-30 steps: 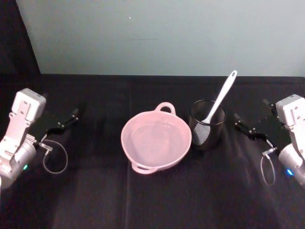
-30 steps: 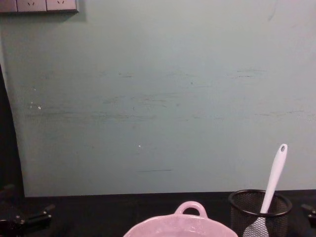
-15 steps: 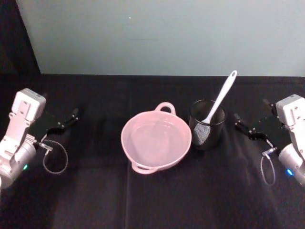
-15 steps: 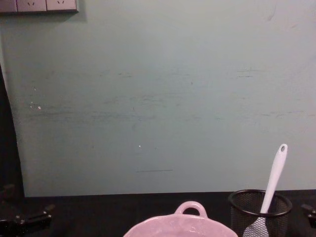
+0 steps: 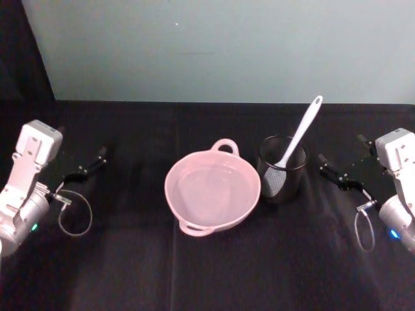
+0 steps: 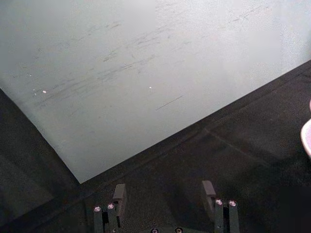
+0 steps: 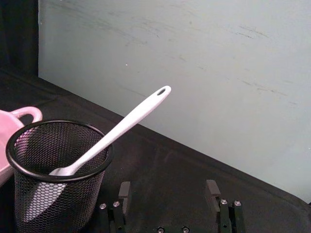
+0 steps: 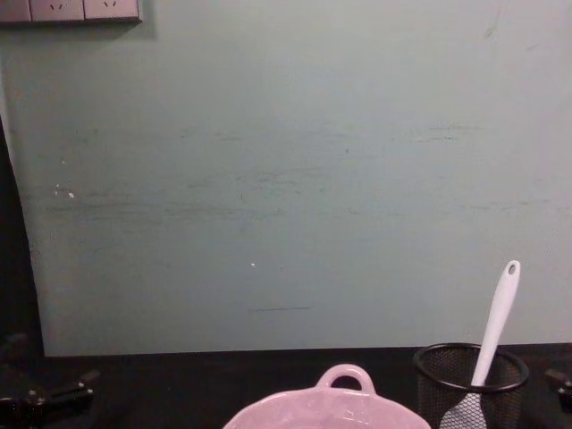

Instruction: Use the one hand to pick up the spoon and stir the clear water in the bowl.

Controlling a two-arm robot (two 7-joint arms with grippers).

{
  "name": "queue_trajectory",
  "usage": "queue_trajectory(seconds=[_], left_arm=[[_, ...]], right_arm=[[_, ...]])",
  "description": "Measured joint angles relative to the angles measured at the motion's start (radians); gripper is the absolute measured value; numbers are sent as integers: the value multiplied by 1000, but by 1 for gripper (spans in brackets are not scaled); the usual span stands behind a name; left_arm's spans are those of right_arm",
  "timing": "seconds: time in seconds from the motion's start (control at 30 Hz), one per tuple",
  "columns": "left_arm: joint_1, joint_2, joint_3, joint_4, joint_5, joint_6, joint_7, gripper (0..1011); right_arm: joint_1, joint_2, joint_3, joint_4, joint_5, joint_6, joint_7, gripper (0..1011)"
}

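Just right of the bowl (image 5: 174, 176), the black wire-mesh cup (image 5: 295, 184) stands where it stood a second ago. The spoon (image 5: 299, 132) leans in it as before, broad head down inside the mesh and slim handle slanting up and away from the bowl, with the hole at its tip well above the cup's rim. Nothing grips the spoon. Farther right of the bowl, beyond the cup, the right hand (image 7: 168, 190) is held near the black surface (image 5: 130, 259), its two fingers spread apart and empty, pointing toward the cup; it has not shifted in any way I can make out. Well to the left of the bowl, the left hand (image 6: 164, 191) is likewise released, fingers apart around nothing, and its place matches a second ago save perhaps a slight drift. The bowl sits unmoved, one loop handle turned toward the teal wall (image 5: 194, 52) behind it.
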Motion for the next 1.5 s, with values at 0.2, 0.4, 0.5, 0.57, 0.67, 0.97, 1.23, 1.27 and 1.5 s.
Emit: queue_trajectory(seconds=[0.2,0.4,0.5,0.57,0.67,0.97,1.23,1.27,1.5], left_arm=[[0,0,0,0,0,0,0,1011],[0,0,0,0,0,0,0,1011],[0,0,0,0,0,0,0,1011],[0,0,0,0,0,0,0,1011],[0,0,0,0,0,0,0,1011],[0,0,0,0,0,0,0,1011],[0,0,0,0,0,0,0,1011],[0,0,0,0,0,0,0,1011],[0,0,0,0,0,0,0,1011]], right_arm=[[-39,19,30,-67,0,10,-10,998],[-101,45,101,-149,72,15,16,998],[-115,45,138,-172,143,15,61,998],[-114,39,166,-183,214,27,108,998],[-96,25,196,-186,309,70,175,998],[43,-39,242,-91,597,341,353,998],[162,-67,205,17,692,486,372,998],[171,-69,201,25,695,495,370,998],[233,-89,151,94,699,524,353,998]])
